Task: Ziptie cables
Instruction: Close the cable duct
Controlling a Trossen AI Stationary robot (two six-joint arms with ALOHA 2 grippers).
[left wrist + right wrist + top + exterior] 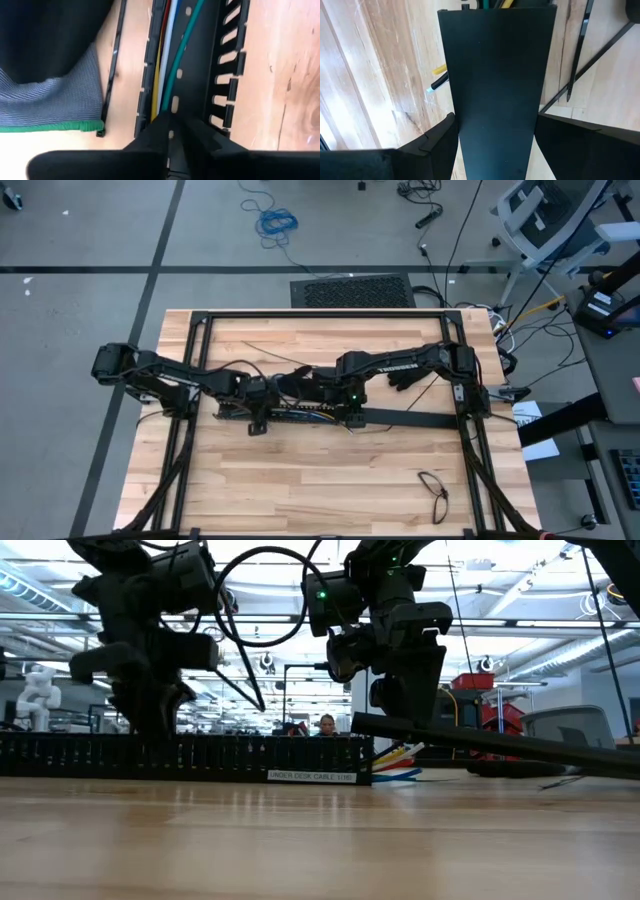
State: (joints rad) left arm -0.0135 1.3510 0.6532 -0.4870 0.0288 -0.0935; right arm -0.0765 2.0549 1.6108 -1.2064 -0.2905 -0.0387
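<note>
A wooden table (330, 480) made of pale planks holds everything. A long black slotted tray (180, 756) lies across its middle, with colored cables (398, 762) poking out one end. A flat black cover strip (415, 418) lies beside it. A small dark wire loop (434, 488) sits alone near one corner

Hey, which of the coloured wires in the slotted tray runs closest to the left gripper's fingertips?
The green wire; it slants to the left gripper, while the yellow, white and red ones lie beside it.

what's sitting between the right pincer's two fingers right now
A flat black cover strip, spanning the whole gap between the right pincer fingers in the right wrist view; coloured cables poke out past its far end.
</note>
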